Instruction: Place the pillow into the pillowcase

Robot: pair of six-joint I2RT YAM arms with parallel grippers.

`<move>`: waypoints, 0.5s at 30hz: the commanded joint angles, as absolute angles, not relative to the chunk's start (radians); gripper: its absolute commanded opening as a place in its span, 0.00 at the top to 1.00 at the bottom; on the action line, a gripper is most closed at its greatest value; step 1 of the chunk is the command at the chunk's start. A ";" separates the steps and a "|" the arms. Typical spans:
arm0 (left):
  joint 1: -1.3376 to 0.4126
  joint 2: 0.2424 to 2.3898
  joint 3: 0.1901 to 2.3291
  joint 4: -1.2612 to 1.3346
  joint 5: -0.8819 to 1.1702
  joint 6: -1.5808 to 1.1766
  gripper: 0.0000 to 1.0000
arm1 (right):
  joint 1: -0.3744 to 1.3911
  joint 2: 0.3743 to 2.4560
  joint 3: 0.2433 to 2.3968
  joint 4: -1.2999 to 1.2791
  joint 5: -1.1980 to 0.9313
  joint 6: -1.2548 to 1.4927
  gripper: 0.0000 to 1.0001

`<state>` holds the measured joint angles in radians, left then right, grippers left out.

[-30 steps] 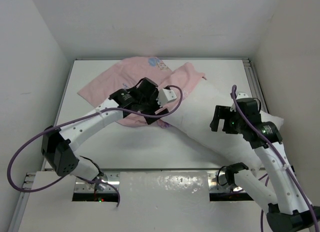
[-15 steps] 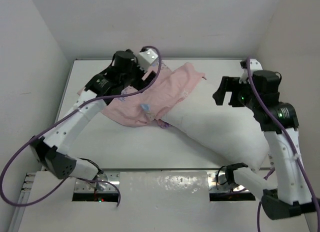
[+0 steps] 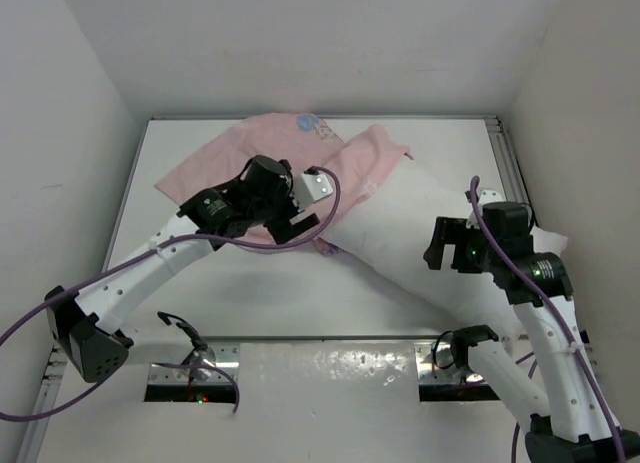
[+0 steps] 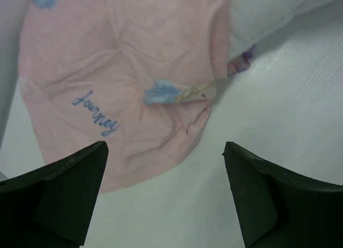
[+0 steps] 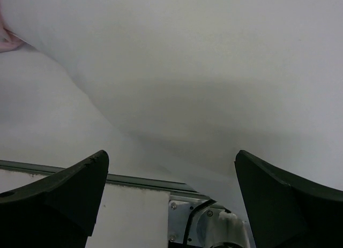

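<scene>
Hovering spread and empty, the left hand hangs over the pillowcase beside the pillow; the right hand, also spread, hangs above the pillow.

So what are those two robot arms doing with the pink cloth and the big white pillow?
They are trying to get the pillow into the pillowcase, which lies pink side up on the table. Only the pillow's far end looks tucked in. Right now neither arm holds anything: the left gripper hangs open over the pillowcase, and the right gripper hangs open over the pillow.
</scene>
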<state>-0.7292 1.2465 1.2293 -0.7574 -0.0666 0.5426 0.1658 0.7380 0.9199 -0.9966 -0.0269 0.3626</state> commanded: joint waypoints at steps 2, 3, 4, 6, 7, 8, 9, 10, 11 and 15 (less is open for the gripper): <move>-0.747 1.256 1.325 -0.738 -0.043 0.526 0.11 | 0.164 0.727 0.923 -0.986 0.015 0.406 0.01; -0.761 1.276 1.325 -0.723 -0.031 0.508 0.11 | 0.164 0.729 0.922 -0.988 0.027 0.416 0.01; -0.770 1.287 1.328 -0.716 -0.025 0.467 0.11 | 0.164 0.729 0.922 -0.989 0.038 0.434 0.01; -0.796 1.325 1.342 -0.713 -0.005 0.424 0.12 | 0.167 0.732 0.927 -0.988 0.054 0.443 0.01; -0.805 1.334 1.341 -0.710 0.020 0.410 0.13 | 0.167 0.732 0.930 -0.986 0.058 0.457 0.01; -0.819 1.350 1.336 -0.700 0.038 0.400 0.14 | 0.167 0.732 0.930 -0.986 0.066 0.463 0.01; -0.827 1.354 1.332 -0.690 0.046 0.381 0.14 | 0.167 0.730 0.930 -0.985 0.066 0.465 0.01; -0.834 1.362 1.324 -0.681 0.057 0.373 0.15 | 0.167 0.729 0.925 -0.985 0.067 0.463 0.01; -0.850 1.376 1.319 -0.673 0.060 0.367 0.15 | 0.167 0.729 0.922 -0.982 0.074 0.462 0.01; -0.874 1.448 1.348 -0.657 0.055 0.344 0.15 | 0.167 0.742 0.908 -0.982 0.090 0.440 0.01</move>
